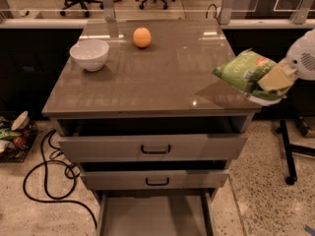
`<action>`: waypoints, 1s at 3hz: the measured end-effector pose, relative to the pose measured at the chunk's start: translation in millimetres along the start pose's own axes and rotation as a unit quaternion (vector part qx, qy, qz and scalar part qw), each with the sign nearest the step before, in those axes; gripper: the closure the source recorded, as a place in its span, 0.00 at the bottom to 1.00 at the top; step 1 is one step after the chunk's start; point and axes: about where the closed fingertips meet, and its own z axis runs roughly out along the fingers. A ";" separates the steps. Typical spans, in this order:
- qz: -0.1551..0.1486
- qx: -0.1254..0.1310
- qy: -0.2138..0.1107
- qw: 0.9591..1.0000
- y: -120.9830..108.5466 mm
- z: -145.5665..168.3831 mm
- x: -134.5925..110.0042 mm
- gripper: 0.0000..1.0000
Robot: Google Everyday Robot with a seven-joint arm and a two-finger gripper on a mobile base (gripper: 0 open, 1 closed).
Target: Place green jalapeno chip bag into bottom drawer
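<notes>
The green jalapeno chip bag (pixel 245 71) is light green with white lettering and hangs in the air over the cabinet's right front corner. My gripper (pixel 273 81) is at the right edge of the camera view, shut on the bag's right end, with the white arm behind it. The bottom drawer (pixel 153 218) is pulled out at the bottom of the view, below and left of the bag; its flat grey floor is bare.
A white bowl (pixel 89 54) and an orange (pixel 141 37) sit on the brown cabinet top (pixel 147 77). Two upper grey drawers with black handles (pixel 155 149) stand slightly open. Black cables (pixel 47 178) lie on the floor at left. A black stand leg (pixel 288 154) is at right.
</notes>
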 end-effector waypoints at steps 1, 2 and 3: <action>-0.042 0.004 -0.014 0.999 18.0 -13.1 40.6 1.00; -0.094 -0.020 0.003 0.995 34.4 1.3 113.3 1.00; -0.108 -0.044 0.011 0.993 42.6 16.8 154.4 1.00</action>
